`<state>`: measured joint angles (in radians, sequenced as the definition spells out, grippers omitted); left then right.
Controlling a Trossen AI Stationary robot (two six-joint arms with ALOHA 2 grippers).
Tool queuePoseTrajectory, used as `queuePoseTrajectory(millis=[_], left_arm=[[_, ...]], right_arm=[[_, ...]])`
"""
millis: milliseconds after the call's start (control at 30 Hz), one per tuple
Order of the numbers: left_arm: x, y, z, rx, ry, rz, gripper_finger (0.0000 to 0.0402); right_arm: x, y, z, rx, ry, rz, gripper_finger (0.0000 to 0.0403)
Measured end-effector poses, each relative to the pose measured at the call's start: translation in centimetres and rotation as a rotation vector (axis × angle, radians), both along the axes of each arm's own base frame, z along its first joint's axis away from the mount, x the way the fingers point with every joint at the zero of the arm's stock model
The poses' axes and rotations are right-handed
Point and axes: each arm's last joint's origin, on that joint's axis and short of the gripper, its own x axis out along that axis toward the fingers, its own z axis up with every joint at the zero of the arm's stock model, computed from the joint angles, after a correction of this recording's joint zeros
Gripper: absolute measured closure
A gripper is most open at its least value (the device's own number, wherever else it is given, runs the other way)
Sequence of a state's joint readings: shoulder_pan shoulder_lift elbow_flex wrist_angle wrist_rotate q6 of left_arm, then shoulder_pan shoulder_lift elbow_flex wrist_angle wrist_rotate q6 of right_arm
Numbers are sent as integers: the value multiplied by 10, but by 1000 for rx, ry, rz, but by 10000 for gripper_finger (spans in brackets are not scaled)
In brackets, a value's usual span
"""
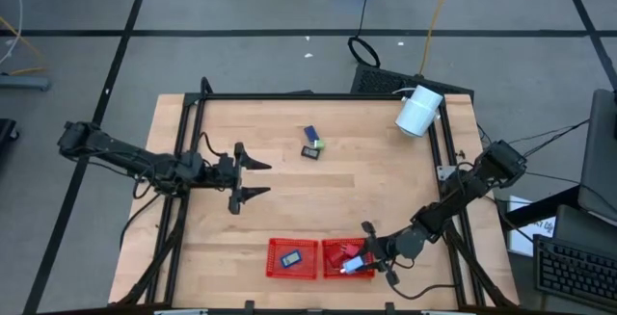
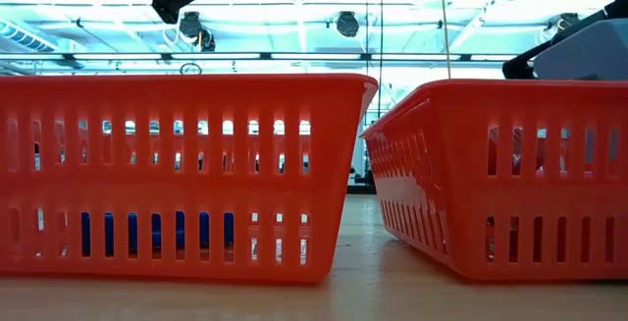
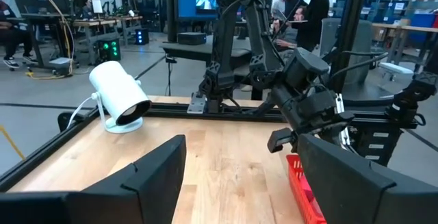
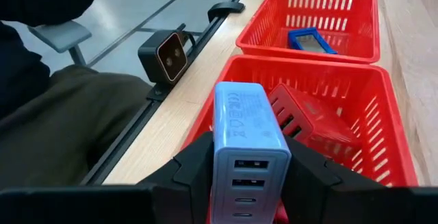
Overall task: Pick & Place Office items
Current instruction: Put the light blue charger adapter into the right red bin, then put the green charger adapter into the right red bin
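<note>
The right gripper (image 4: 250, 176) has its jaws clamped on a light blue blocky charger (image 4: 248, 148), held upright directly above the right-hand red mesh tray (image 4: 383, 138), so release means lowering straight down. The left gripper (image 1: 253, 179) waits mid-table, jaws apart.

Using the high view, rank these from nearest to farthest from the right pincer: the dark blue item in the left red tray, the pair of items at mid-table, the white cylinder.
From the right pincer, over the right tray:
1. Dark blue item, in the neighbouring left tray.
2. Pair of items, mid-table toward the far edge.
3. White cylinder, far right corner.
</note>
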<state>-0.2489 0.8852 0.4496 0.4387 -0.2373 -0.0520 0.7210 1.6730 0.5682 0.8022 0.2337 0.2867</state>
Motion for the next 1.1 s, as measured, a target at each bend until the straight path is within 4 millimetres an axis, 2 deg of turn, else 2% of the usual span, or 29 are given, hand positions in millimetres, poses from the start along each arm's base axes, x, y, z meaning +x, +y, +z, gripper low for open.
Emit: queuePoseTrajectory(millis=[300,600,1100], left_arm=[[0,0,0,-4,1,0,120],[2,-1,-2,-4,9,0,108],[2,-1,-2,-3,10,1,128]], right_arm=[[0,0,0,37,14,-18,259],[2,2,9,97,-57,-15,251],[2,4,10,206,10,81,256]])
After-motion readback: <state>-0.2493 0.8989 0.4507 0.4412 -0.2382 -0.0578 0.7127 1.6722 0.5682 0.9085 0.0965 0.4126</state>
